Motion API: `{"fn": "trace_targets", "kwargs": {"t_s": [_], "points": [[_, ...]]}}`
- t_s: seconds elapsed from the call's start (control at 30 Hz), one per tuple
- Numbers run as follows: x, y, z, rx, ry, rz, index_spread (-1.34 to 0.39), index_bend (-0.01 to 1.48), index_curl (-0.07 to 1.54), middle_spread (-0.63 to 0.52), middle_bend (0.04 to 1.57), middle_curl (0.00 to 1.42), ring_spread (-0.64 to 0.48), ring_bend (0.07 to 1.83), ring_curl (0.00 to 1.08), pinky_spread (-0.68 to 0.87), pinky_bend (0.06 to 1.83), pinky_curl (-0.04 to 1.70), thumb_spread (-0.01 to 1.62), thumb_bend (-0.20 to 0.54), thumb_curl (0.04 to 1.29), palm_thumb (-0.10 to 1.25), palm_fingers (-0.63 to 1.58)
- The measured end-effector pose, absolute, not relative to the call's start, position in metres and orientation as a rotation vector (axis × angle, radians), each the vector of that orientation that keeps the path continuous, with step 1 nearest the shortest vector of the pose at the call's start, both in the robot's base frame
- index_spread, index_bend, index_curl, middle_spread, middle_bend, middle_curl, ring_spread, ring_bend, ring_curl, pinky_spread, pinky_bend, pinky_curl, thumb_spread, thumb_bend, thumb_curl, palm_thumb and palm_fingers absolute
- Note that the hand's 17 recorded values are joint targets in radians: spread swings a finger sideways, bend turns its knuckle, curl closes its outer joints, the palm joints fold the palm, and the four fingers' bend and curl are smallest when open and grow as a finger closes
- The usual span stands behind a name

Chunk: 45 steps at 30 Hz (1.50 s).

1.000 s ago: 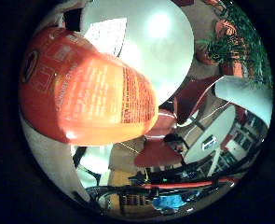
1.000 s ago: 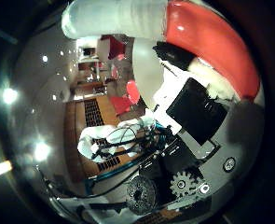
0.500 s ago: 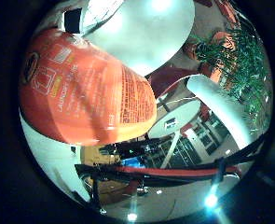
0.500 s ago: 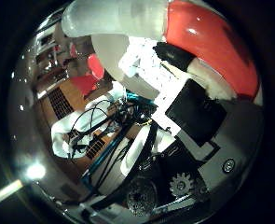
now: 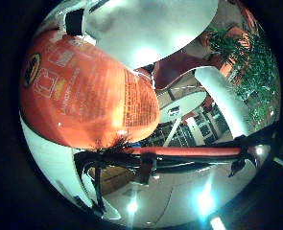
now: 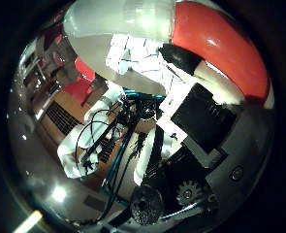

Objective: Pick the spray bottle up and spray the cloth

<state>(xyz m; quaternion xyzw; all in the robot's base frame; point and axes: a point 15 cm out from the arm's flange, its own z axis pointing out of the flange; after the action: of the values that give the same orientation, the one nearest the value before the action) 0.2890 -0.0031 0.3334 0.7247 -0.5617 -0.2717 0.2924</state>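
While an orange spray bottle (image 5: 83,96) fills much of the little-finger-side view, it is seen pressed close against the palm. The bottle is gripped by the right hand (image 6: 200,131), whose white and black fingers (image 6: 220,82) are curled round its orange and white body.

You can see a printed label on the orange spray bottle (image 5: 83,96): a dark round emblem, pale boxed panels and a block of fine dark print lines. Apart from the word LAUNDRY, none of it resolves into words or numbers you could read off. Nothing else in either palm view carries legible text.
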Motion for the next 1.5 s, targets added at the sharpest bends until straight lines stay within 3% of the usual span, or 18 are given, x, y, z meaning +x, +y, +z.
{"fn": "trace_targets", "kwargs": {"t_s": [0.57,1.0,1.5], "points": [[0.292,0.004,0.333,1.960,-1.494,-0.756,-0.20,1.18,0.71,-0.09,1.40,0.63,-0.17,1.46,0.64,-0.24,1.02,1.32,1.18,-0.010,0.65,0.97,1.17],[0.296,0.078,0.379,2.266,-1.583,-0.963,-0.20,1.17,0.71,-0.09,1.39,0.63,-0.17,1.46,0.64,-0.24,1.02,1.32,1.17,-0.009,0.65,1.00,1.18],[0.349,0.198,0.453,2.810,-1.726,-1.202,-0.19,1.18,0.70,-0.09,1.38,0.64,-0.17,1.46,0.64,-0.23,1.02,1.33,1.13,-0.011,0.67,1.03,1.18]]}}
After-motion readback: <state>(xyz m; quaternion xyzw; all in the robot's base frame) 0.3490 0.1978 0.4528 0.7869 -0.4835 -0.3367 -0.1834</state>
